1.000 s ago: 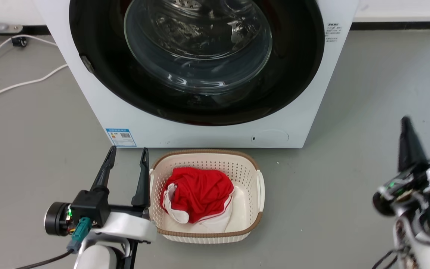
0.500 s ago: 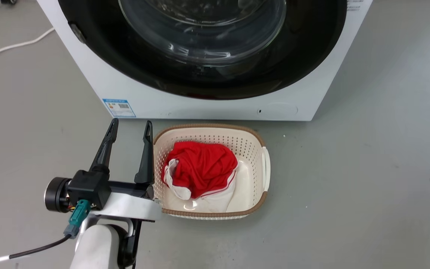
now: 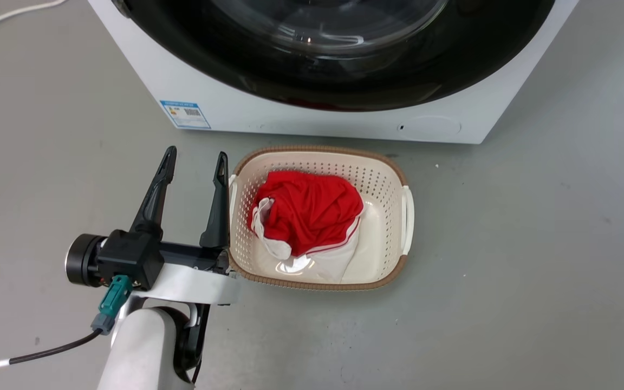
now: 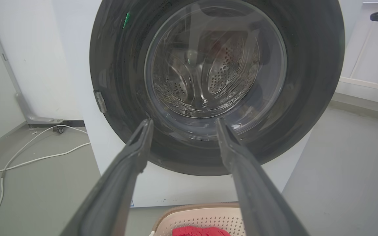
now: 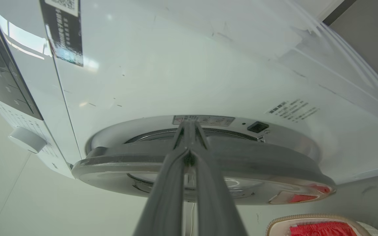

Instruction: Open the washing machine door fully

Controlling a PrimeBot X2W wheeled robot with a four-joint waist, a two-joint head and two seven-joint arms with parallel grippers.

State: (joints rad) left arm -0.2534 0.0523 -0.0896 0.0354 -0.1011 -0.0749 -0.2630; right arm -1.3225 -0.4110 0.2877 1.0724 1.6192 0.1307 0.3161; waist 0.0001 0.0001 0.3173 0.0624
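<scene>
Two long dark fingers of the left hand [image 3: 196,157] stand well apart with nothing between them, pointing at the washing machine door [image 4: 116,82], which lies straight ahead of them: a round, glossy black disc turned face-on to the fingers, with a bulging clear glass bowl [image 4: 208,111] at its centre through which the perforated steel drum [image 4: 221,72] shows. It spans almost the whole white, boxy front of the washing machine [image 3: 247,114]. Just beside that hand's right finger sits a cream perforated plastic basket [image 3: 379,179] with a brown rim, holding crumpled red cloth [image 3: 312,211] with white trim, on the smooth grey floor [image 3: 507,271]. The right hand [image 5: 189,126] has its fingers pressed together, gripping nothing I can make out; they lie across the door's thick grey rim, seen edge-on and running crosswise beneath them, and their tips reach the gap between that rim and the pale ring of the machine's front.
</scene>
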